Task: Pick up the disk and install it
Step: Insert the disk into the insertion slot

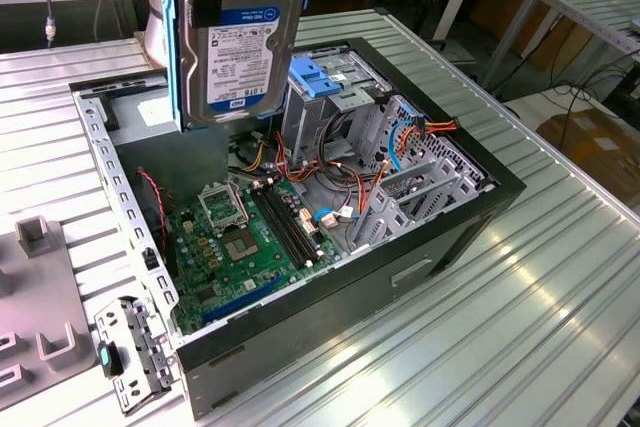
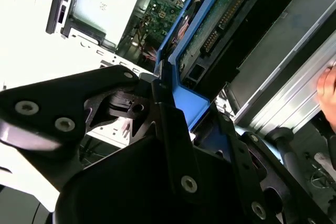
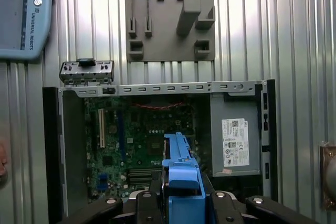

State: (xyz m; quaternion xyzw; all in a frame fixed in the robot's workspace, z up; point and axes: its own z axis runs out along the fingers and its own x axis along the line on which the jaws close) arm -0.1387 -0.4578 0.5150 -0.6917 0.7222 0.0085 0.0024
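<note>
Your jaws are closed on the disk point(image 1: 245, 42), gripping it by its upper end. It hangs upright in the air with its white-and-blue label turned toward the exterior camera and a blue side rail point(image 1: 178, 47) running down the edge on the exterior view's left. The disk sits above the far part of the open computer case point(image 1: 455, 222) and touches nothing inside it. In the second wrist view you see its other face point(image 2: 231, 9), a green circuit board with a connector row, framed by the blue rail and held against the black jaw bodies. In the first wrist view the blue rail point(image 3: 181, 166) points down toward the case interior, with the green motherboard point(image 3: 131, 140) well below it. Beside the motherboard is the large grey metal box with a white sticker point(image 3: 236, 142). In the exterior view a blue plastic bracket point(image 1: 320, 77) sits on the metal drive cage toward the far right of the case, with orange and red cables point(image 1: 345, 177) trailing near it. The case lies on its side on a ribbed metal tabletop point(image 1: 520, 347). A grey fixture plate point(image 1: 35, 297) rests on the tabletop at the exterior view's left, just beside a loose metal panel piece point(image 1: 130, 352) that lies at the near corner of the case. A grey control pendant with a red button point(image 3: 23, 14) lies on the tabletop, well apart from the case.
</note>
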